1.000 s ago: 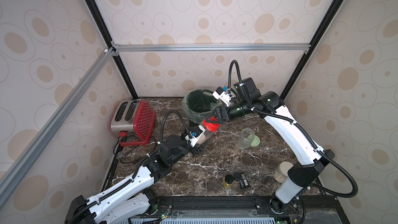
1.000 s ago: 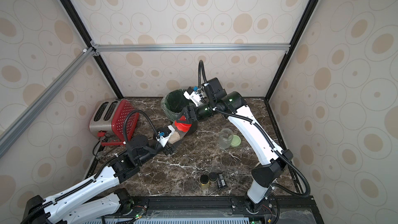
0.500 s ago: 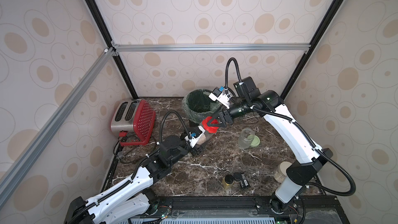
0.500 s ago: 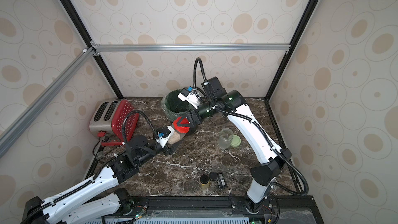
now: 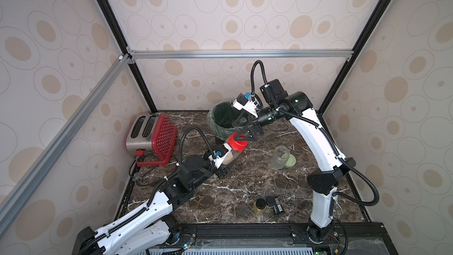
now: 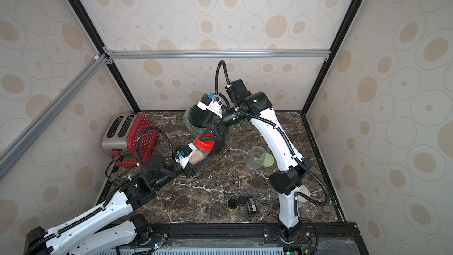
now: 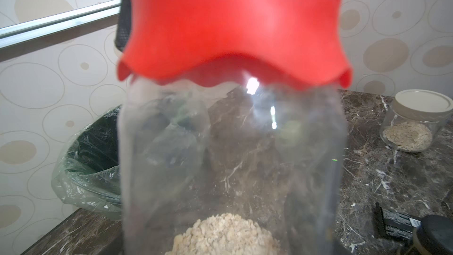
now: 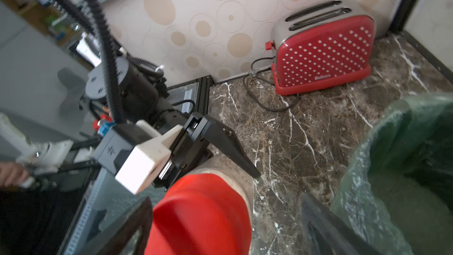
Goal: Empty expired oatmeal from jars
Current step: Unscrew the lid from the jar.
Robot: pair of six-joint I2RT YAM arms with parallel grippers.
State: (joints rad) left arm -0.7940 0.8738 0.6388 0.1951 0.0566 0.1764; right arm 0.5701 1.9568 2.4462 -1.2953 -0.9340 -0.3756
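Observation:
A clear jar [image 5: 231,156] with a red lid [image 5: 236,144] is held tilted above the marble, between the toaster and the bin. My left gripper [image 5: 226,164] is shut on its body. Oatmeal [image 7: 225,234] lies heaped at the jar's low end, near the left wrist camera. My right gripper [image 5: 241,138] stands open around the red lid [image 8: 201,214]: one finger is close against it and the other stands clear. A lidless empty jar [image 5: 279,156] stands at mid right, its pale green lid [image 5: 290,161] beside it. A beige-lidded jar [image 7: 421,118] holds oatmeal.
A green-lined bin [image 5: 220,118] stands at the back, just behind the held jar. A red toaster [image 5: 152,136] with its cord sits at the back left. Two small dark-capped bottles [image 5: 260,206] and a black pack [image 5: 278,208] lie near the front edge.
My right gripper was already open around the red lid and has now spread its jaws wider, and its wrist has turned a little. The left arm and jar have stayed put.

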